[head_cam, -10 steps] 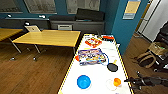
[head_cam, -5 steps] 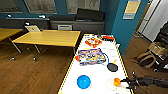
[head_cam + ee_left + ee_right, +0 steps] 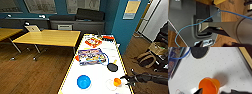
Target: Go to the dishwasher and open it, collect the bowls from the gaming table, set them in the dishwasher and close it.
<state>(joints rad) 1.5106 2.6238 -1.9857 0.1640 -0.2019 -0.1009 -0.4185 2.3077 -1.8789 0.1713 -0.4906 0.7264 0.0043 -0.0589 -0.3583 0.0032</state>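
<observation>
Right gripper (image 3: 127, 80) open, empty, just beside small orange-yellow bowl (image 3: 117, 81) on gaming bench (image 3: 100, 72); blue bowl (image 3: 83, 81) near it. Judged light, rigid, slippery plastic; pinch rim wall.

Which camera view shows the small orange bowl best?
The right wrist view: the orange bowl appears large and upright on the white table. The head view shows it small, near the right pincer.

White-topped gaming table (image 3: 100, 75) — blue bowl (image 3: 83, 81), orange bowl (image 3: 117, 81), black disc (image 3: 112, 67)
</observation>
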